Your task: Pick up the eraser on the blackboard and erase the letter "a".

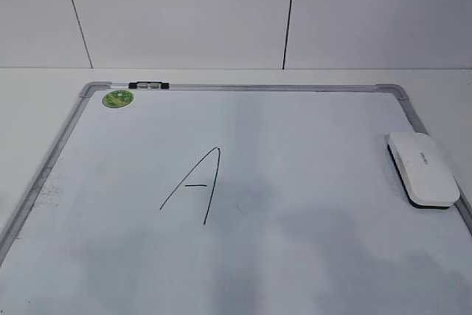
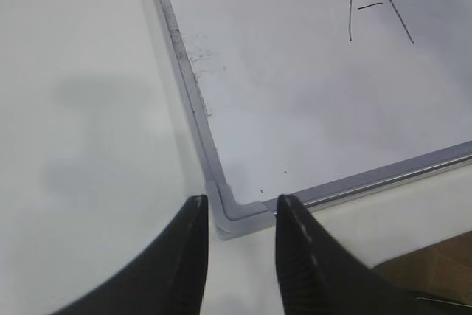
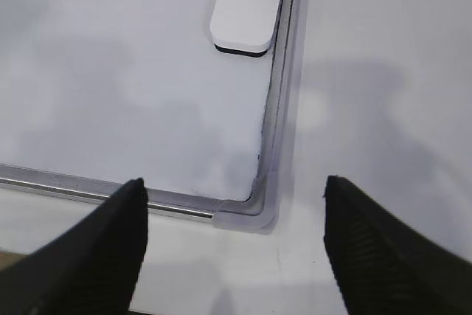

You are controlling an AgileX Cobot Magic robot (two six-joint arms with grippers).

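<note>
The eraser [image 1: 422, 169], a white rounded block with a dark underside, lies on the blackboard [image 1: 295, 138] against its right frame. In the right wrist view the eraser [image 3: 247, 5] is at the top, well ahead of my right gripper [image 3: 232, 186], which is open wide over the board's near right corner [image 3: 251, 212]. My left gripper [image 2: 240, 201] is open a little, empty, over the near left corner [image 2: 232, 215]. A tall capital "A" [image 1: 195, 186] is drawn mid-board. The letter "a" is in view. Neither gripper shows in the exterior view.
A round green sticker [image 1: 117, 98] sits at the board's far left corner, with a small black clip [image 1: 147, 85] on the top frame. Faint marker smudges [image 2: 200, 57] run along the left frame. White tabletop [image 2: 88, 108] surrounds the board; a tiled wall [image 1: 184, 12] stands behind.
</note>
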